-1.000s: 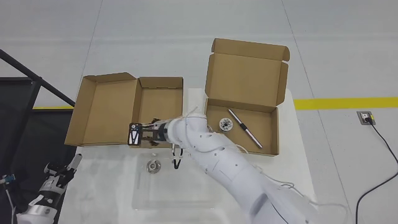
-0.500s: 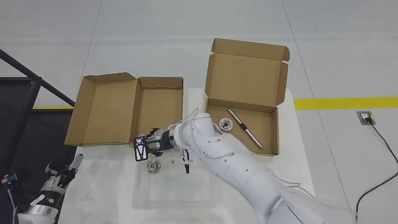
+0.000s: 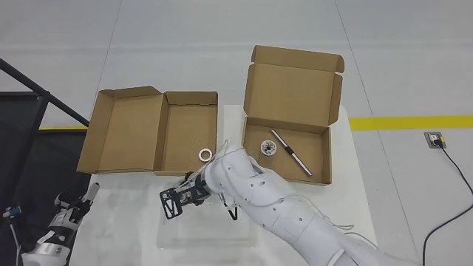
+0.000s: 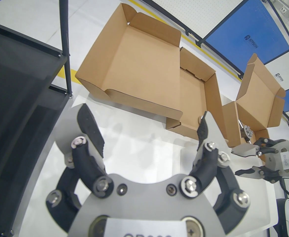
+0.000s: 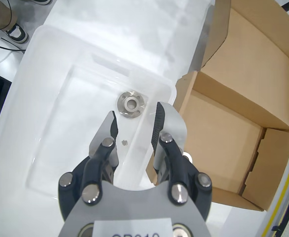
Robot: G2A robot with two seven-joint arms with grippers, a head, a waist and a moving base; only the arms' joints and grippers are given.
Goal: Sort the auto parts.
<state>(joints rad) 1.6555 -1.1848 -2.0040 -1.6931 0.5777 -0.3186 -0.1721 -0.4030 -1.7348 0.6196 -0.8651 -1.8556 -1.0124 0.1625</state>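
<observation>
Two boxes, top view: you have a left box [image 3: 129, 129] and a right box [image 3: 295, 118], both open on the white table [image 3: 122, 207].
Floor, top view: grey, with a yellow line [image 3: 399, 123] running behind the table.
Ring, top view: the ring [image 3: 205, 154] lies flat in the left box, near the corner closest to the arm.
Right box contents, top view: a round toothed part [image 3: 268, 147] and a rod [image 3: 290, 151] lie side by side.
Right gripper, top view: your right gripper [image 3: 174, 201] hangs over the clear tray [image 3: 185, 236], jaws released.
Left gripper, left wrist view: your left gripper [image 4: 144, 117] is spread wide with nothing in it, above the table's edge beside a black rack [image 4: 16, 99].
Room, left wrist view: blue and white wall panels [image 4: 208, 6] stand behind the boxes.
Flange, right wrist view: the flange [image 5: 131, 104] lies flat in the tray, just ahead of the parted fingers [image 5: 159, 119], touching neither.
</observation>
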